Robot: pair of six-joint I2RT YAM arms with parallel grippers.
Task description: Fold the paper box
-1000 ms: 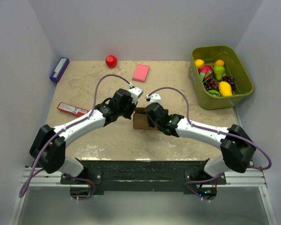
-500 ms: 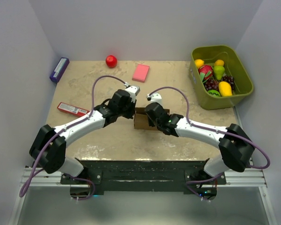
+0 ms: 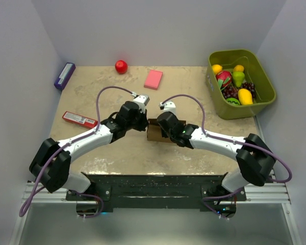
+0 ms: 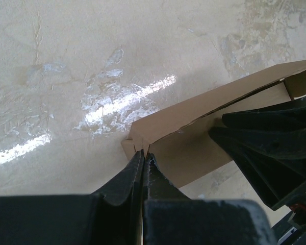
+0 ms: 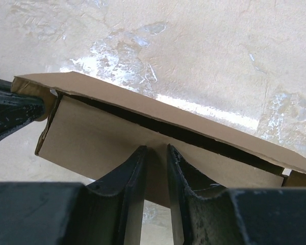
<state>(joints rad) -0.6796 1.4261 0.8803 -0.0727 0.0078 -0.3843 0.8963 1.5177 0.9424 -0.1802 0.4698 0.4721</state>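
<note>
While my left hand (image 4: 143, 155) pinches the box (image 4: 194, 150) corner and my right hand (image 5: 156, 153) only rests against its wall, pulling hard could tear it.

Paper box (image 3: 154, 135) boxed in: left gripper (image 3: 144, 125) at 9, right gripper (image 3: 161, 130) at 3. Table (image 3: 127, 153) open toward 6. Pink block (image 3: 153, 79) at 12, green bin (image 3: 265, 97) at 2, both well apart.

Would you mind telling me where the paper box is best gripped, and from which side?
By its thin panel edges, from either end. The box is only half-folded, so its walls and flaps are single sheets a gripper can pinch: the left gripper, from the left, is shut on an end flap, and the right gripper rests part-open against the face of a wall from the right.
</note>
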